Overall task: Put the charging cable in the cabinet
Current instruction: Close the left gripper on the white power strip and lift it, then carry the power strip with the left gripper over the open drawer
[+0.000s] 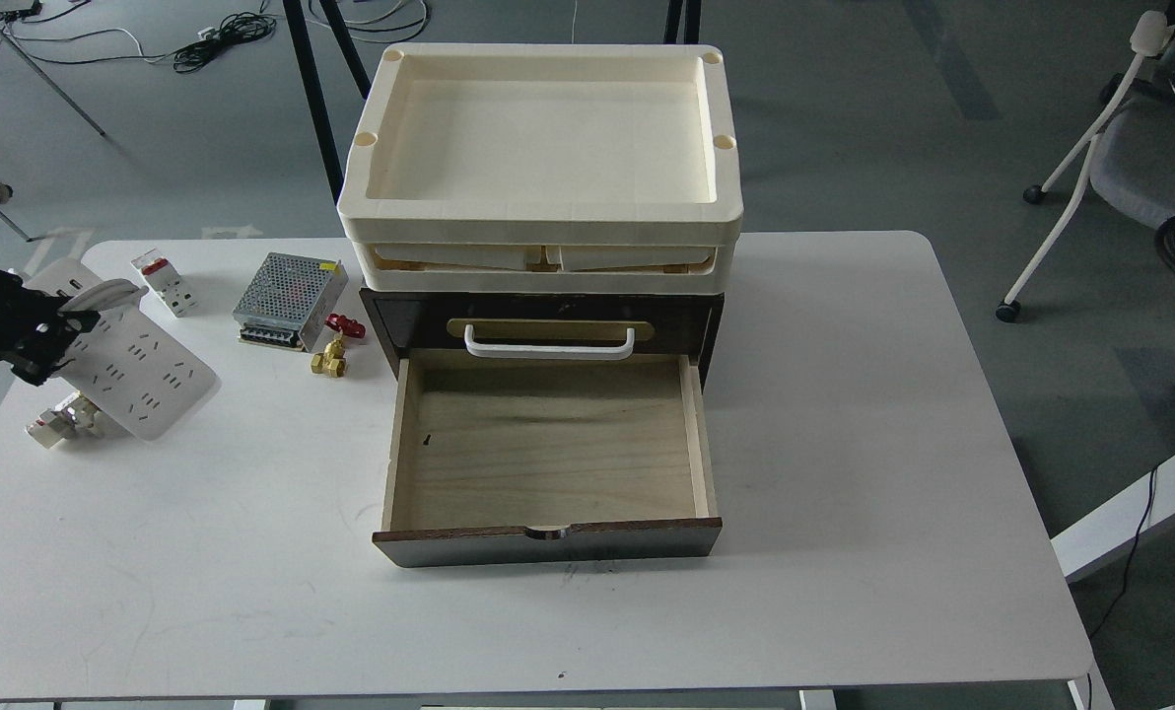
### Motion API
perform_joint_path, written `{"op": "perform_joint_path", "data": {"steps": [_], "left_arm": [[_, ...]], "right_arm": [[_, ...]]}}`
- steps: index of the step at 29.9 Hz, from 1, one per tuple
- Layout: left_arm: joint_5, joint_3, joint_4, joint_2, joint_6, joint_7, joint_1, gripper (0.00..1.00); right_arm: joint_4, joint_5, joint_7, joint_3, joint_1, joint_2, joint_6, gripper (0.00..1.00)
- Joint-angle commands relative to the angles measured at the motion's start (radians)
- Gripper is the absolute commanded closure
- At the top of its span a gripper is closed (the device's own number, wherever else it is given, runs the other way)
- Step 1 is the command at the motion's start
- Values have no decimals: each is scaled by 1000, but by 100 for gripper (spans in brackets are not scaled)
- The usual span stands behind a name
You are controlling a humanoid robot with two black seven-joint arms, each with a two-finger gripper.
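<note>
The charging cable (129, 365) is a white power strip with many socket holes, its white cord (104, 293) looped over its far end. It hangs tilted at the table's left edge, held at that end by my left gripper (40, 340), which is shut on it. The cabinet (711, 320) is a dark brown box at the table's middle. Its lower pale wood drawer (548, 444) is pulled open and empty. The drawer above, with a white bar handle (548, 342), is closed. My right gripper is out of view.
Cream trays (543, 212) are stacked on the cabinet. A silver mesh power-supply box (287, 288), a white adapter with a red part (164, 281), a brass valve with a red handle (331, 353) and a small silver metal fitting lie on the white table (844, 444). A chair (1130, 148) stands far right.
</note>
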Motion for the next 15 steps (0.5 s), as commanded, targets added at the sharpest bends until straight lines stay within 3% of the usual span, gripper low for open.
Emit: {"op": "perform_joint_path", "data": {"steps": [1,4,7,12,15], "left_arm": [[-50,-8,-171,122,-26,0,-2,100],[-118,-8,-337,238,-44,0,-2,100],[-190,-10,-426,274,-90,0,-7,100],[-377,-10,-492,249,-182,0,-5,100],[-518,-10,-492,173,-233,0,-5,100]], "right_arm": [[-2,0,-1,4,-1,-2,0,0],[-3,0,-1,4,-2,-6,0,0],[-3,0,-1,4,-4,-6,0,0],[-3,0,-1,4,-8,-6,0,0],[-5,0,-1,4,-11,-8,0,0]]}}
